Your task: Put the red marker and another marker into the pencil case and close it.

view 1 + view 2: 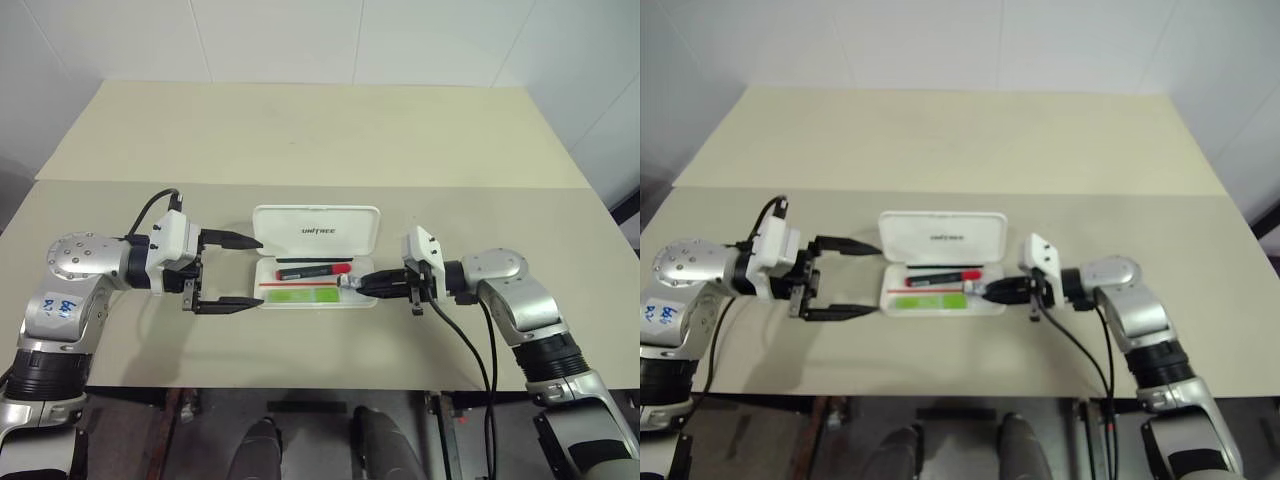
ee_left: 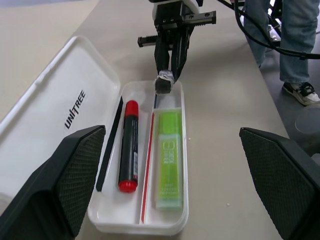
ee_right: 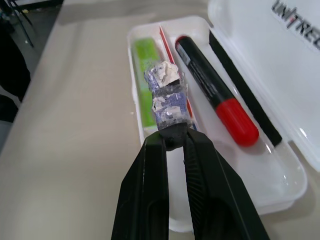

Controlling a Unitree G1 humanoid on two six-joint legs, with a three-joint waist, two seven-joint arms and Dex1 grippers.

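While the pencil case [image 1: 316, 256] lies open on the beige surface [image 1: 320, 140], its white hard-plastic lid, marked with small dark "UNITREE" lettering, is folded back flat on the far side. Inside the tray, the red marker [image 2: 129, 145], slim with red ends and a black labelled middle, lies along the lid side next to a thin black strip [image 2: 109, 145]. A red divider line runs between it and the lime-green marker [image 2: 169, 159], which lies along the near side. The right gripper [image 1: 358, 284] has its jaws together on a small wad wrapped in grey tape [image 3: 167, 94], poised at the tray's right end. The left gripper [image 1: 240, 271] sits just beside the case's left end, jaws wide apart.
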